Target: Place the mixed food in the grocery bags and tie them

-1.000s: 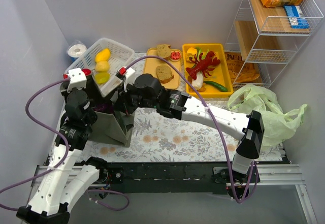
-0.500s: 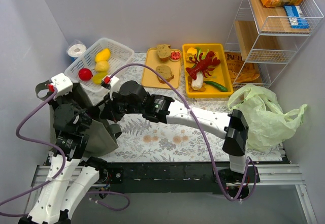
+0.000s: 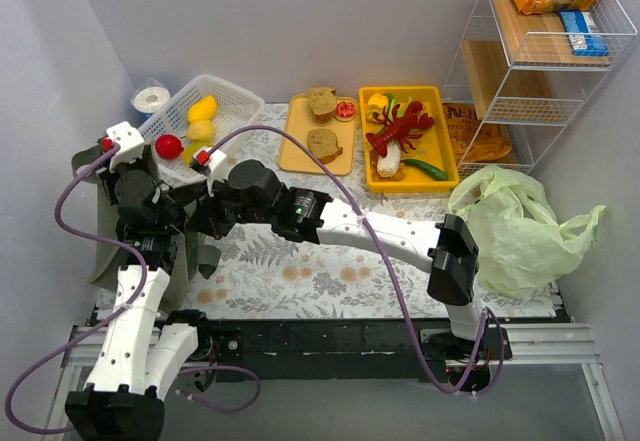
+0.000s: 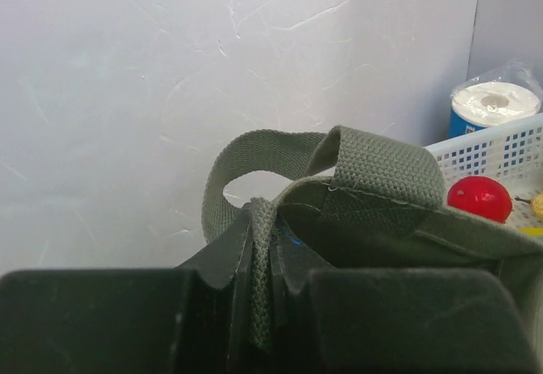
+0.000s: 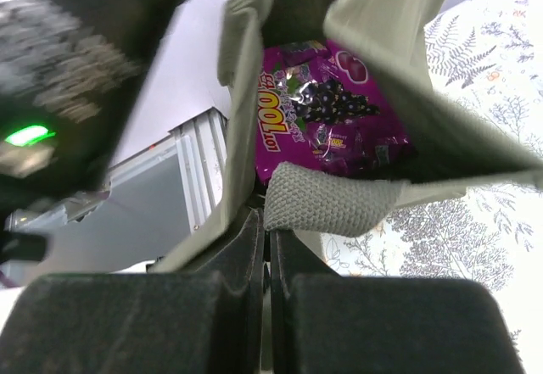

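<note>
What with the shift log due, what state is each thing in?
Tote: mouth open, untied.
Left jaws: shut on tote strap.
Right jaws: shut on tote rim.
Purple packet: inside tote.
Plastic bag: untied, handles loose.
Lobster: on yellow tray, unbagged.

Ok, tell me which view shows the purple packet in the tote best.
Right wrist: it looks into the open tote at the purple packet lying inside. Top external and left wrist show the tote, not the packet.
</note>
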Available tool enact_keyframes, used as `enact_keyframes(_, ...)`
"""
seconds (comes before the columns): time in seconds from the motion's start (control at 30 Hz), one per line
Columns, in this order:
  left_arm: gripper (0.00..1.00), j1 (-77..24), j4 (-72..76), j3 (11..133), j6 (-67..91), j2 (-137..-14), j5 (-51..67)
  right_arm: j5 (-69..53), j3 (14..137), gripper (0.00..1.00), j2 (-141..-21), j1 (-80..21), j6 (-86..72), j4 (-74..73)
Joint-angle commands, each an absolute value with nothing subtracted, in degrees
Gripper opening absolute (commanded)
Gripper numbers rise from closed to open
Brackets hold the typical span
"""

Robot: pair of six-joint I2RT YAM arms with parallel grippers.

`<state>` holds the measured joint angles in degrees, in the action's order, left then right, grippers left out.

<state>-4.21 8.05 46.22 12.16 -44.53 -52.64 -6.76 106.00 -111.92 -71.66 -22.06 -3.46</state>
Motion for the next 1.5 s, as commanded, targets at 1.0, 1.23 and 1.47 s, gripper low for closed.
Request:
enact_keyframes(1.0, 0.97, -17.24, -16.44, 78.65, 36.84, -64.67, -17.45, -5.12, 92.13, 0.88, -90.54, -52.13, -15.12, -13.43)
enact_keyframes(1.23, 0.98, -29.09, -12.05, 83.06, 46.39, -79.79, 0.91, 21.31, 76.75, 0.96, -73.68, -43.01, -13.53, -30.11)
enact_keyframes(1.47, 0.98, -29.53, -8.09, 76.74, 49.92, -85.17, 11.16, 22.59, 61.01, 0.99, -65.74, -26.91, -11.01, -32.62)
